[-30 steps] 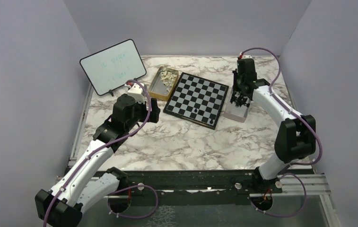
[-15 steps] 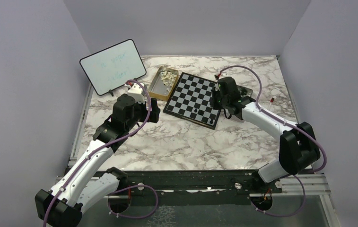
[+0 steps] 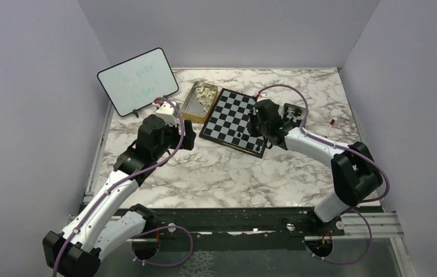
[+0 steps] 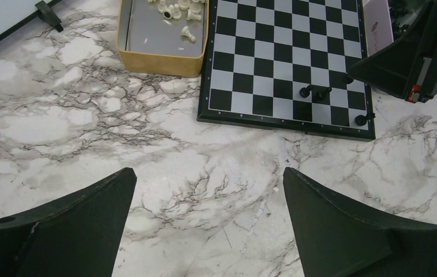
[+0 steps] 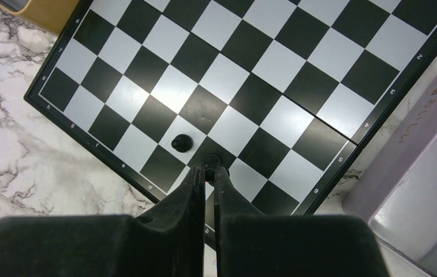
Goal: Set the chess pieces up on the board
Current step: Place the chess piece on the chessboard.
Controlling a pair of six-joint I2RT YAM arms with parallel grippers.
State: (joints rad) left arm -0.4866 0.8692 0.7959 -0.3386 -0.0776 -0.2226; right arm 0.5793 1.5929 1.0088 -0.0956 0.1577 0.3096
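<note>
Chess pieces (image 4: 305, 90) are barely set out: about 3 black ones stand on the board (image 5: 273, 63), a standing piece (image 5: 182, 142) just left of the right claw (image 5: 210, 169), which is pinched tight on a black piece (image 5: 210, 157) held low over a square near the board's edge. Cream ones lie in the gold tin (image 4: 158, 60) far ahead of the left claw (image 4: 208, 176), which gapes wide and empty over the marble table (image 4: 146, 144). By my judgement nearly all of the 32 placements are left to do.
</note>
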